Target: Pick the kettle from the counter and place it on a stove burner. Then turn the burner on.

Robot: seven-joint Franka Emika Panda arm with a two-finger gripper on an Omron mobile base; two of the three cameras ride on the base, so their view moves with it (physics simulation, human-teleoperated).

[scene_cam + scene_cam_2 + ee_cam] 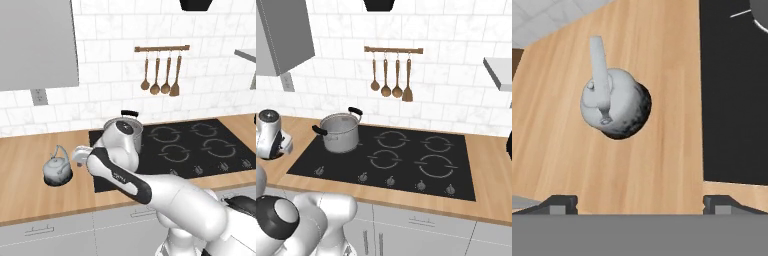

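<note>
Gripper (640, 202) jaws stand spread wide and hold nothing: in the hand view its two dark fingertips (559, 204) rise at about 7 and 5 o'clock, far apart, with bare wood between them. Most of each finger is cut off by the lower edge, so only the tips can be made out.

Toward 11 o'clock from the picture's middle in that view sits the kettle (614, 102), seen from above on the counter (662, 150), apart from both tips. Its arched handle crosses its top; its lower-right side is dark and mottled, and the spout is hard to pick out. The black cooktop (734, 100) fills the 3 o'clock side, well apart from the kettle.

In the left base view the kettle (57, 170) stands on the counter (25, 170) at about 9 o'clock, just beside the arm's wrist, whose white body hides most of the steel pot (129, 120). In the right base view the pot (340, 131) stands on the cooktop's (406, 170) back-left burner, and the kettle is hidden behind the arm at the left edge.
</note>
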